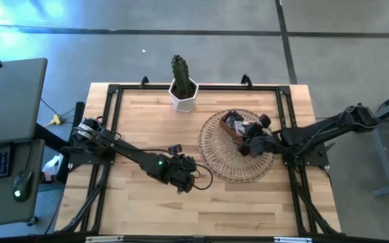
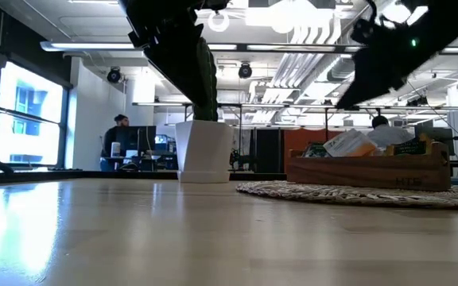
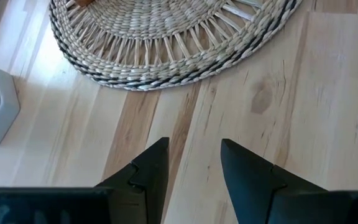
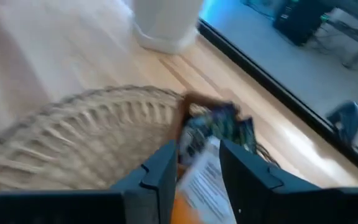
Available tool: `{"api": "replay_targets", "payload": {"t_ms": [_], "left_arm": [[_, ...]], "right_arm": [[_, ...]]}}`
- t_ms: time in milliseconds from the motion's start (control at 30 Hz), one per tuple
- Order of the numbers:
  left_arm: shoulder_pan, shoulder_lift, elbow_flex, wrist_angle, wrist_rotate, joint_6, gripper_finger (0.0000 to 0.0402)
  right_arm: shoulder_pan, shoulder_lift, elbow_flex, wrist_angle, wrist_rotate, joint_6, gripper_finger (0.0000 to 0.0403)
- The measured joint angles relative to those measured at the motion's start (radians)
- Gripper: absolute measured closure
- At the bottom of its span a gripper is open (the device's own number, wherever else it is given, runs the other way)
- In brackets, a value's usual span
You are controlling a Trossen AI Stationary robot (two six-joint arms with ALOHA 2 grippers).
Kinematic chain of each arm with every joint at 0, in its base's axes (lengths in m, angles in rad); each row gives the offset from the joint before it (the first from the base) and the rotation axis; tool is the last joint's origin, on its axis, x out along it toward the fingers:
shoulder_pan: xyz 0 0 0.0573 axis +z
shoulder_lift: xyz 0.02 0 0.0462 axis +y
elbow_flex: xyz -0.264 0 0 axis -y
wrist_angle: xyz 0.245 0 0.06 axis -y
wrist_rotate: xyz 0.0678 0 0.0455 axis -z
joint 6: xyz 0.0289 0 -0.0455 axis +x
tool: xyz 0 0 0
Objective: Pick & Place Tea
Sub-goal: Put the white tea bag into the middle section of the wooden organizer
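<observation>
Wood tabletop: right gripper [image 4: 194, 177], fingers parted, straddles a white-and-orange sachet [image 4: 197, 186] over the box [image 1: 234, 124]; left gripper [image 3: 191, 168] waits open, farther off.

Your two arms, matte black and slim-jointed, a green status light glowing on the left arm just behind its left end effector [image 1: 193, 177], thin black cable looping beside it, right end effector [image 1: 246, 144] with dark wedge-shaped fingers [image 4: 157, 171]
</observation>
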Motion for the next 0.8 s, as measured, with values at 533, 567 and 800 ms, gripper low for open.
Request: {"api": "replay_targets", "payload": {"t_ms": [533,567,800], "left_arm": [[0.000,0.000,0.000,-0.002,0.001,0.000,0.0259],[0.000,0.000,0.000,-0.002,0.000,0.000,0.0259],[0.000,0.000,0.000,-0.003,0.000,0.001,0.0259]], "right_arm": [[-0.034,0.022,0.099,-0.366,-0.223,0.140,0.0397],[-0.035,0.022,0.099,-0.374,-0.231,0.146,0.0399],[-0.062,0.023,0.029,-0.349,-0.275,0.266,0.0399]]}}
